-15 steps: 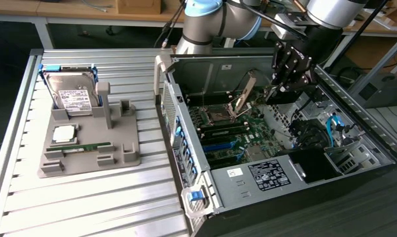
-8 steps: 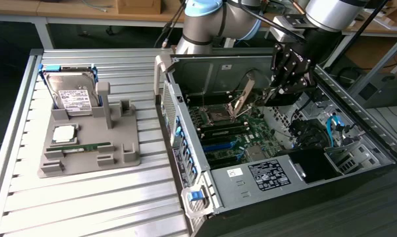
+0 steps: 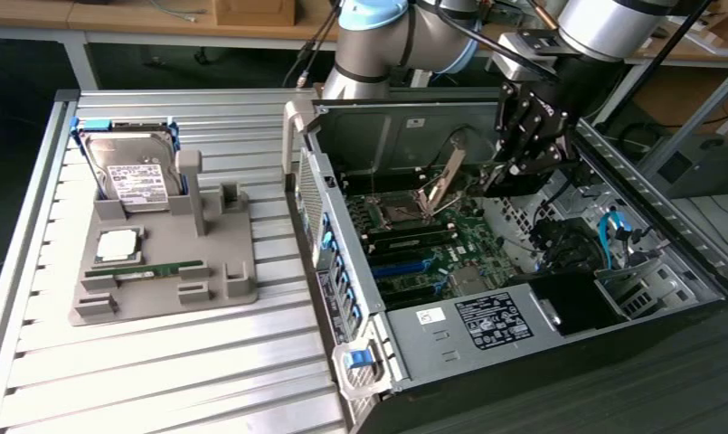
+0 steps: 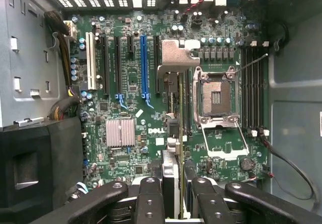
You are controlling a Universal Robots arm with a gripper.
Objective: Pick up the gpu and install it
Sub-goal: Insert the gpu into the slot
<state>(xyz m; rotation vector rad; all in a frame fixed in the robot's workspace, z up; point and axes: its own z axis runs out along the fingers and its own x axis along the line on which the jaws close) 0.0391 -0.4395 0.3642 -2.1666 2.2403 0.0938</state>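
Pincer [image 4: 173, 199] clamps the thin, edge-on gpu [image 4: 172, 171] with silver bracket [image 4: 176, 58].

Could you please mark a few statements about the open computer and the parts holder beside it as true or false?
1. The gripper holds the gpu edge-on over the motherboard. True.
2. The gpu is seated in the blue slot. False: the blue slot is bare, and the gpu is between the gripper's fingers.
3. The hard drive lies flat inside the computer. False: the hard drive stands upright in the grey holder on the table.
4. The CPU socket is open, with no processor in it. True.
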